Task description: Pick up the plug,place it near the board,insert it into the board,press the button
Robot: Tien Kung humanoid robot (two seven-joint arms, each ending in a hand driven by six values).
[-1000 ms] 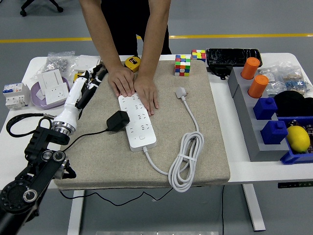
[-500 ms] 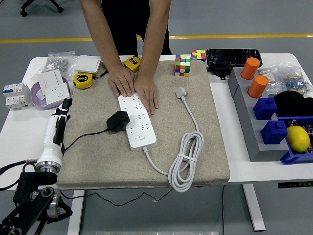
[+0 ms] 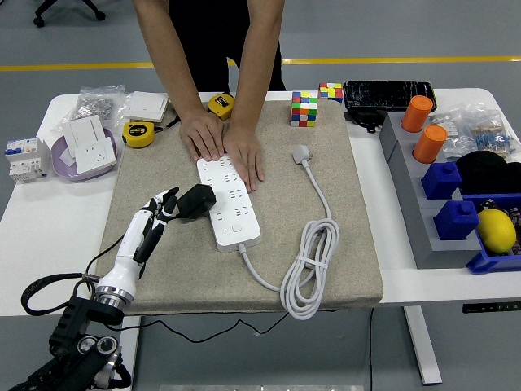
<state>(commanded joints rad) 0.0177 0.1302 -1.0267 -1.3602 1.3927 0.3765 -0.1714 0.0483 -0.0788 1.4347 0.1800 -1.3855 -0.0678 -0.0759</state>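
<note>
A black plug [image 3: 195,200] sits at the left edge of the white power strip [image 3: 229,202] on the beige mat [image 3: 342,244], its black cord trailing off to the left. My left hand [image 3: 159,208] reaches in from the lower left with fingers loosely spread, fingertips just left of the plug, holding nothing. A person's two hands [image 3: 221,143] press flat on the far end of the strip. The strip's white cable [image 3: 311,261] lies coiled to the right, ending in a white plug [image 3: 302,153]. My right hand is out of view.
Two yellow tape measures [image 3: 139,133] and white sockets [image 3: 91,140] lie at the far left. Cube puzzles [image 3: 304,108] stand at the mat's back edge. A grey rack with orange and blue blocks [image 3: 431,163] and a lemon [image 3: 496,230] fills the right side.
My left arm swung from the far left back corner down along the table's left side, then in to the right; the hand now sits beside the black plug. The person's hands stay put.
</note>
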